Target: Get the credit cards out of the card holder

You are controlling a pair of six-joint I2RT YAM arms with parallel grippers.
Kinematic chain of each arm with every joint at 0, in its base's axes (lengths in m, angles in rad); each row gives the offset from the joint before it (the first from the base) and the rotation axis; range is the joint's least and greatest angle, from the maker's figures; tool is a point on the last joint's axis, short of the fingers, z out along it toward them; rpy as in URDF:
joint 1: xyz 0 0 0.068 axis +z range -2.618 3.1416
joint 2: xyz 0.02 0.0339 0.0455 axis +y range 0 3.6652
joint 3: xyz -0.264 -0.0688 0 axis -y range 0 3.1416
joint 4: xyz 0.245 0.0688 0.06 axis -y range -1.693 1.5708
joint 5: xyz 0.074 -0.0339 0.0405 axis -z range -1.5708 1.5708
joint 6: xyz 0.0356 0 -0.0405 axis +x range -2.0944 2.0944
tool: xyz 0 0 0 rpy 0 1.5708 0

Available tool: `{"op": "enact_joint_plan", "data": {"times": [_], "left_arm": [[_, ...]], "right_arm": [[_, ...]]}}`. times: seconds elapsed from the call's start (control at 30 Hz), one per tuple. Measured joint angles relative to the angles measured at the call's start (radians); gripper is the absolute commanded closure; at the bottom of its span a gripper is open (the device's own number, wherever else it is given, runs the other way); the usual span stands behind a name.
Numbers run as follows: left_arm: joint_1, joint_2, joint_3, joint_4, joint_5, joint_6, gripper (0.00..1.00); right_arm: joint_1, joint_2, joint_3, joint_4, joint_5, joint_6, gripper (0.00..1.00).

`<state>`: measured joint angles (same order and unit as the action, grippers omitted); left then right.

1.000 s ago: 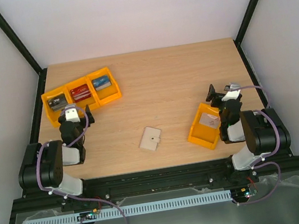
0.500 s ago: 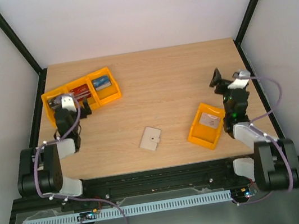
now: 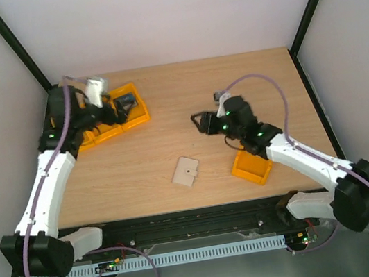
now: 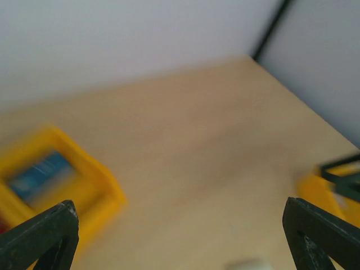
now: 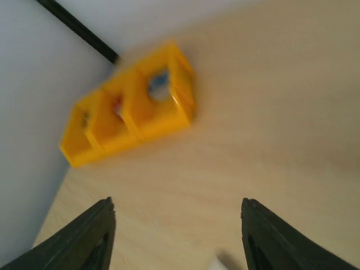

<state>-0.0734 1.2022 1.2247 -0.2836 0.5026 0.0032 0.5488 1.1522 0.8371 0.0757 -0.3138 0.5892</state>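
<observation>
At the worktop's front centre lies the closed cream card holder, touched by neither hand. It is at 7 o'clock from the empty, partly spread right hand and at 5 o'clock from the left hand, spread wide above the orange bins.

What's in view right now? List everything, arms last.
card holder: one, cream-white, flat on the table, near middle
triple bin: one, orange-yellow, three compartments, far left corner
blue item: one, in the triple bin's end compartment towards the table's middle; too blurred to identify
red item: one, middle compartment; blurred
single bin: one, orange-yellow, near right, partly under the right arm
table: one, light wood
left claw: open, empty, over the triple bin
right claw: open, empty, over bare table right of centre
</observation>
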Motion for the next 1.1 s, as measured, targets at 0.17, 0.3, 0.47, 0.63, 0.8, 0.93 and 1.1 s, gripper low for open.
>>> {"op": "enact_joint_plan", "data": {"times": [0.17,0.3,0.47,0.63,0.8,0.93,1.1], "left_arm": [[-0.181,0.074,-0.141,-0.196,0.089,-0.05,0.01],[-0.238,0.102,-0.315,-0.231,0.15,-0.111,0.01],[-0.248,0.103,-0.472,-0.112,0.26,-0.241,0.09],[-0.274,0.177,-0.544,0.018,0.322,-0.361,0.17],[-0.281,0.286,-0.557,0.091,0.336,-0.419,0.22],[-0.281,0.349,-0.558,0.118,0.327,-0.432,0.24],[-0.281,0.403,-0.558,0.132,0.323,-0.433,0.23]], "right_arm": [[0.173,0.122,-0.056,-0.209,0.108,0.138,0.53],[0.23,0.205,-0.148,-0.224,0.08,0.229,0.54],[0.229,0.268,-0.237,-0.171,0.026,0.3,0.6],[0.229,0.348,-0.236,-0.047,-0.037,0.331,0.62],[0.229,0.413,-0.219,0.046,-0.082,0.343,0.69],[0.229,0.472,-0.205,0.116,-0.124,0.354,0.92],[0.223,0.517,-0.201,0.198,-0.187,0.363,0.98]]}}
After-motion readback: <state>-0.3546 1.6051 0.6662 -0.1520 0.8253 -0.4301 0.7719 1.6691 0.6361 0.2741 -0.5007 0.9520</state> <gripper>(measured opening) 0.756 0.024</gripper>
